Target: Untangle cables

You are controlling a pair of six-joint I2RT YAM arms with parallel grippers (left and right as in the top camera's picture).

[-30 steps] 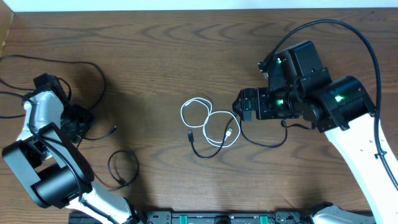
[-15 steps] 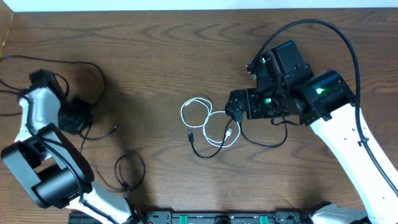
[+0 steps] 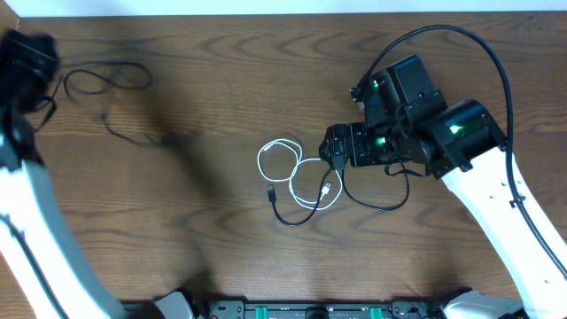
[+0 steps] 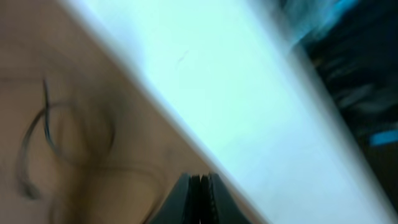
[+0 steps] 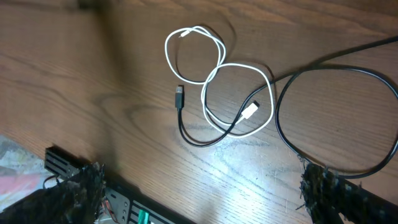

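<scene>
The middle of the bench (image 3: 213, 239) is being blocked by the coiled white cable (image 3: 285, 168) and by a black cable (image 3: 288, 216) that is being crossed over it. That cable's wide loop is being spread just below the right tool (image 3: 328, 151), beside one of its parted fingers. At the far left corner a second black cable (image 3: 102, 80) is being held above the wood by the left tool (image 4: 200, 183). The left edge is being filled by the left arm (image 3: 22, 204). Bare wood is being left open between the two cable groups.

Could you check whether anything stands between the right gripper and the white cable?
Nothing separate does: bare table lies between the open right gripper and the white cable. Only the black cable, crossing its near loop, is tangled with it.
</scene>
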